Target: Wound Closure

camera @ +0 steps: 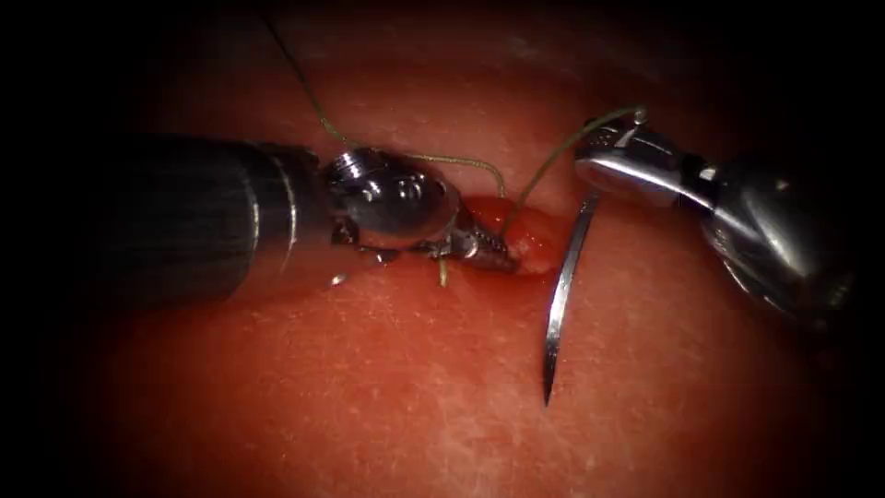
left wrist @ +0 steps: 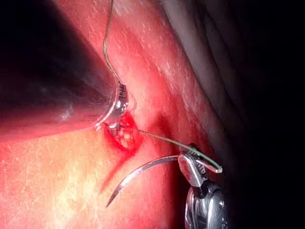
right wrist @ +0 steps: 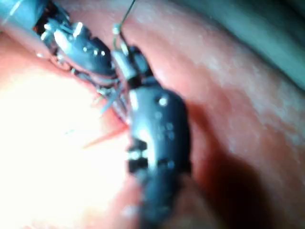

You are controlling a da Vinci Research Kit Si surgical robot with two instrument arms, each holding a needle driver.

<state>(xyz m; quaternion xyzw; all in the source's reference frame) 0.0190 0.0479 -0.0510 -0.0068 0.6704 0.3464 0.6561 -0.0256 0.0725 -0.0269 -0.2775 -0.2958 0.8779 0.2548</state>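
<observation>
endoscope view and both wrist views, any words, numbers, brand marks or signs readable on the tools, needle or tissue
None: no text, number or brand mark can be read anywhere.
Left arm's metal gripper: bare steel, no marking, at the red cut in the pink pork tissue.
Right arm's metal gripper: unmarked, shut on the curved steel needle near its thread end; needle out of the tissue, right of the cut.
Thin greenish thread: no tag.

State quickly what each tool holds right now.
Left tool: shut on the tissue at the cut.
Right tool: shut on the needle near its thread end, needle outside tissue.
</observation>
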